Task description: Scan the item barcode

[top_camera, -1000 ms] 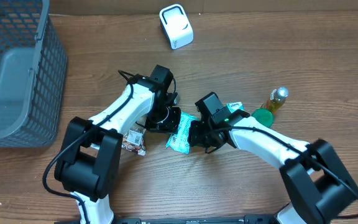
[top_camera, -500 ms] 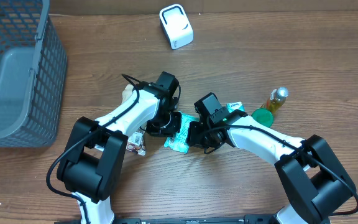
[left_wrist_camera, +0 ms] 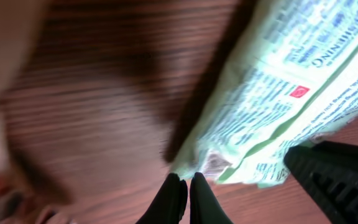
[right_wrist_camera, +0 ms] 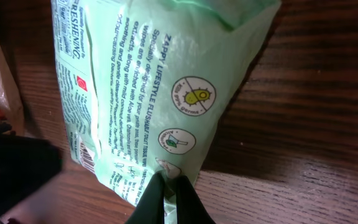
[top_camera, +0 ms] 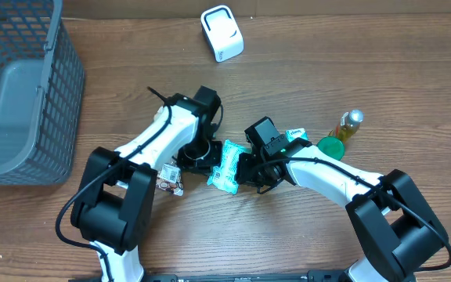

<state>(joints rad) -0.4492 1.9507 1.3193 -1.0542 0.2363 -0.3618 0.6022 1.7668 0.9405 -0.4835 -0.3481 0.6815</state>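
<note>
I'm pinching the wipes pack (top_camera: 227,166) edge with only the right gripper (right_wrist_camera: 168,182) clamped, so its barcode (left_wrist_camera: 215,163) is showing for scanning.

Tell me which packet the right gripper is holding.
The light green wipes pack, pinched at one edge by the right gripper. The small brown-and-white snack packet lies apart, untouched.

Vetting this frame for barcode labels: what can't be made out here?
- Left wrist: motion blur smears the wipes packet; its barcode is unreadable.
- Right wrist: the barcode sits at the packet's edge, too small and skewed to read.
- Overhead: snack wrapper partly under the left arm; packet print too small.
</note>
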